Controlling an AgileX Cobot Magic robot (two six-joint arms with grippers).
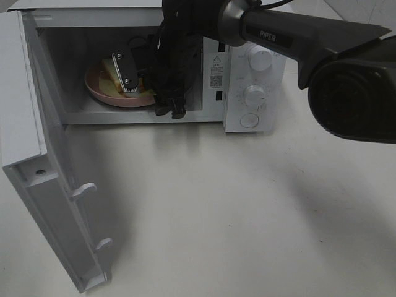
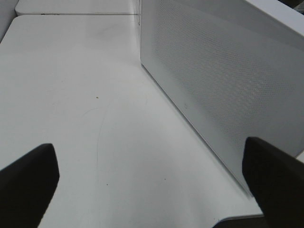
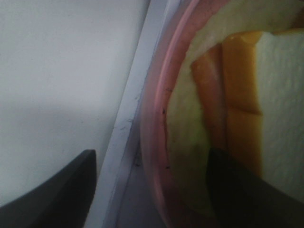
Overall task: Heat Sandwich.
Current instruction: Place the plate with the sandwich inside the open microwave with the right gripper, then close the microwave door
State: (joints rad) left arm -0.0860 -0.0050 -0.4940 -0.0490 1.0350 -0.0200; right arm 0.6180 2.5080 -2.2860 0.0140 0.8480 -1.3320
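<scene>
The sandwich [image 1: 113, 68] lies on a round pink plate [image 1: 98, 85] inside the open microwave [image 1: 213, 71]. My right gripper [image 1: 139, 83] reaches into the cavity over the plate's near right part. In the right wrist view its two dark fingers stand apart astride the plate rim [image 3: 154, 118], one outside it and one over the sandwich [image 3: 280, 95]; the right gripper [image 3: 152, 190] is open and clasps nothing. White bread and orange-yellow crust show there. My left gripper [image 2: 152, 185] is open and empty above the white table, beside a white perforated panel [image 2: 223, 71]. The left arm does not show in the exterior view.
The microwave door [image 1: 43, 167] swings out wide to the left front, its two latch hooks facing the table. Two dials and a button [image 1: 255, 77] are on the right panel. The right arm [image 1: 309, 37] crosses above the microwave's top right.
</scene>
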